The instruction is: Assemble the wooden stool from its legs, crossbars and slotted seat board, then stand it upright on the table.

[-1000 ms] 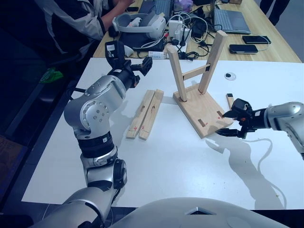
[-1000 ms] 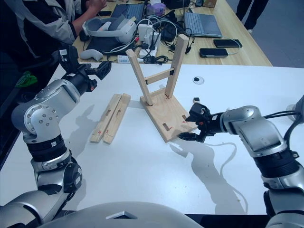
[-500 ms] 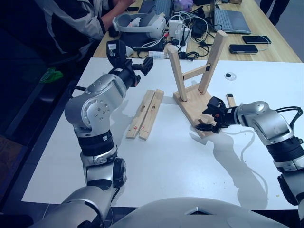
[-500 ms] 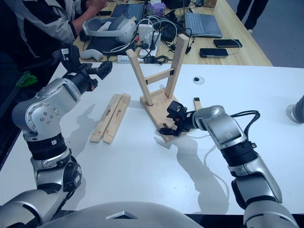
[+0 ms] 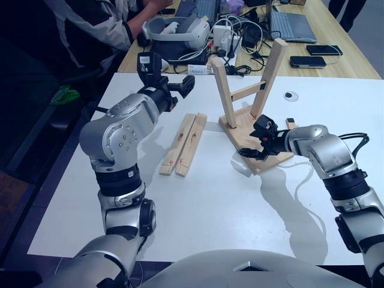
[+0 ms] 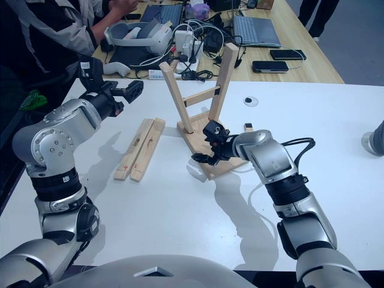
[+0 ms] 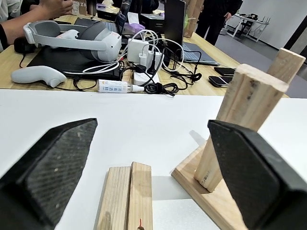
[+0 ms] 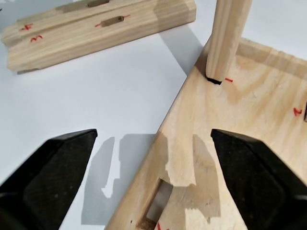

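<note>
Right wrist view: right pincer (image 8: 153, 136) gaping, empty, over seat board (image 8: 249, 105); left pincer (image 7: 152, 125) gaping.

White table (image 5: 198, 204), cluttered wooden desk (image 5: 336, 30) behind, laptop (image 5: 288, 24), headset (image 5: 177, 30)

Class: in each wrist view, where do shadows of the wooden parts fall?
Right wrist view: a grey shadow lies on the table between the loose legs and the seat board. Left wrist view: a faint shadow on the table beside the upright leg.

Silver arms (image 5: 120, 135), blk L gripper (image 5: 180, 93), R gripper (image 5: 255, 141), cable (image 5: 360, 138)
</note>
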### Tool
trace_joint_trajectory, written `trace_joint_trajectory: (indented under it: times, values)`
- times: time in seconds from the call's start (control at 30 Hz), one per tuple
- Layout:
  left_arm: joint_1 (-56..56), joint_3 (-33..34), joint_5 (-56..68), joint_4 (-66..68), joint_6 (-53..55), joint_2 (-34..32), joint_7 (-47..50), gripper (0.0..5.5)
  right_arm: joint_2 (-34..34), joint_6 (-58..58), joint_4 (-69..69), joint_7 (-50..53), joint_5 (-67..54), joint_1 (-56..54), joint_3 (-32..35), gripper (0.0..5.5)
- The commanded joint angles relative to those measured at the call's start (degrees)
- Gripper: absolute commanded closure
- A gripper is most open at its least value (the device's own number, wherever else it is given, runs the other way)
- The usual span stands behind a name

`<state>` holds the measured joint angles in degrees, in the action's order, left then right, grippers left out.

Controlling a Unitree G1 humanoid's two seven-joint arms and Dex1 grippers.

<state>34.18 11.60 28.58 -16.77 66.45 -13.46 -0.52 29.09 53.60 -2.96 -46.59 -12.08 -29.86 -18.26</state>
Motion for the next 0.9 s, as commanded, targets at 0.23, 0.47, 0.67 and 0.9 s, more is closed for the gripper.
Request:
trace_joint_trajectory:
  times: [0.23,0.47,0.67,0.9]
  values:
    - [-1.75,-5.41,-2.84,0.03,4.04,-4.8,-3.16,1.21,-5.93,5.16,-5.66,8.03,-3.57,-1.65,8.24,1.05]
    - [-3.88,-12.59,-5.85,0.6,6.99,-14.14,-8.64,1.21,-27.38,5.29,-11.88,34.42,-5.97,0.24,27.63,1.05]
    - [-4.51,-17.68,-7.19,0.05,8.27,-17.18,-12.14,1.21,-32.97,4.53,-14.31,39.69,-10.79,0.12,32.74,1.05]
    - [-6.53,-27.43,-10.29,-1.6,8.46,-23.13,-16.22,1.21,-32.25,6.28,-15.99,39.98,-16.36,0.19,34.64,1.05]
